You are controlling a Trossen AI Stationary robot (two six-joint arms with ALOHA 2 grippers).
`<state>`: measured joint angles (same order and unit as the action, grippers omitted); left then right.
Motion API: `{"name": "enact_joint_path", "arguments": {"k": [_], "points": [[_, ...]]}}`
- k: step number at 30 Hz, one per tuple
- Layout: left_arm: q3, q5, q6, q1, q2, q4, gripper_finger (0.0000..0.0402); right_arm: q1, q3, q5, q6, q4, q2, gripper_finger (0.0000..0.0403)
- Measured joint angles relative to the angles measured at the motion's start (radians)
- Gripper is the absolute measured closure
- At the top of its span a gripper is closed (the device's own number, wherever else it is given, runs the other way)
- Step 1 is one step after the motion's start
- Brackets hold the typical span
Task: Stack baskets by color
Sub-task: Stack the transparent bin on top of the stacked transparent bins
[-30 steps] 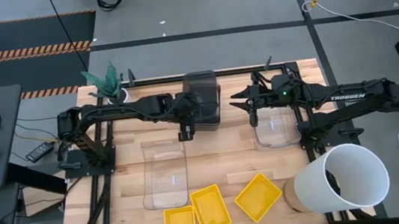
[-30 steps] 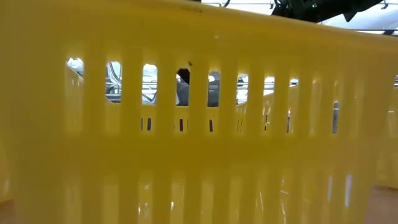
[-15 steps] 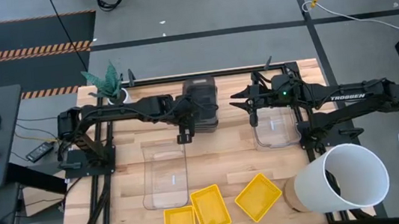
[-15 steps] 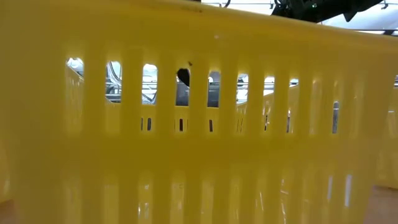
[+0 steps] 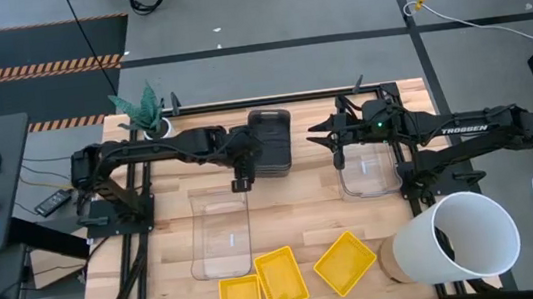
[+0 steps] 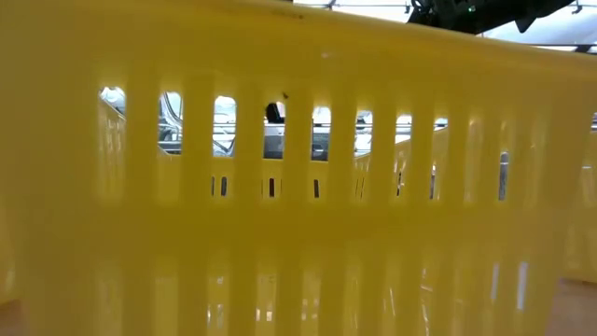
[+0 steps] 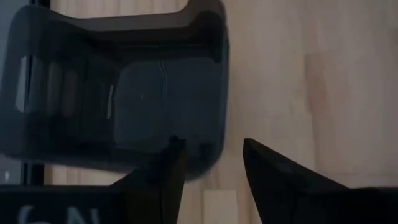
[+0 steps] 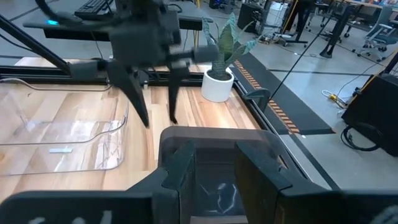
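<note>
Since a second ago the left end effector [image 5: 241,180] has let go of the dark grey basket [image 5: 270,141] — its fingers [image 7: 158,180] now stand parted just off the basket's edge. That smoky, translucent basket sits at upper centre of the counter [image 5: 294,217] in the high view, rounded corners and smooth walls showing in the left wrist view.

The white bucket [image 5: 463,236] stands upright at lower right. A clear basket [image 5: 222,233] rests at centre left, another clear basket [image 5: 370,174] at centre right under the right arm. Three yellow baskets [image 5: 279,277] line the lower edge; one of them fills the low view and blocks nearly everything behind. A potted plant [image 5: 144,111] stands upper left.

The right end effector [image 5: 338,141] hovers over the clear basket — fingers [image 8: 186,168] apart, holding nothing.
</note>
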<state>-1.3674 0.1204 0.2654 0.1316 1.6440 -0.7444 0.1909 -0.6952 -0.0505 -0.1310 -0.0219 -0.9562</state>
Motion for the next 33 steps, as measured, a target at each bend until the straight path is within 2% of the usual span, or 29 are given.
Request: {"name": "enact_joint_path", "arguments": {"k": [3, 6, 8, 12, 19, 23, 27, 33], "points": [[0.0, -0.062, -0.018, 0.0, -0.048, -0.068, 0.0239, 0.0, 0.0, 0.0, 0.0, 0.001, 0.0, 0.0289], [-0.001, -0.177, -0.04, -0.001, -0.094, -0.163, 0.0247, 0.0, 0.008, 0.0, 0.0, -0.011, 0.0, 0.0289], [-0.001, -0.2, -0.071, -0.002, -0.104, -0.236, 0.025, 0.0, 0.023, 0.0, -0.001, -0.029, 0.0, 0.0289], [0.003, -0.184, -0.141, -0.007, -0.099, -0.349, 0.0239, 0.0, 0.032, 0.0, -0.002, -0.056, 0.0, 0.0289], [0.127, -0.164, -0.2, -0.018, -0.093, -0.296, 0.0182, 0.0, 0.032, 0.004, -0.002, -0.059, 0.0, 0.0289], [0.191, -0.11, -0.216, -0.023, -0.093, -0.269, 0.0167, 0.0, 0.032, 0.01, 0.001, -0.059, 0.0, 0.0289], [0.252, -0.059, -0.23, -0.037, -0.093, -0.248, 0.0178, 0.0, 0.032, 0.018, 0.001, -0.059, 0.0, 0.0289], [0.301, 0.037, -0.282, -0.035, -0.093, -0.247, 0.0237, 0.0, 0.032, 0.018, 0.001, -0.06, 0.0, 0.0289]]}}
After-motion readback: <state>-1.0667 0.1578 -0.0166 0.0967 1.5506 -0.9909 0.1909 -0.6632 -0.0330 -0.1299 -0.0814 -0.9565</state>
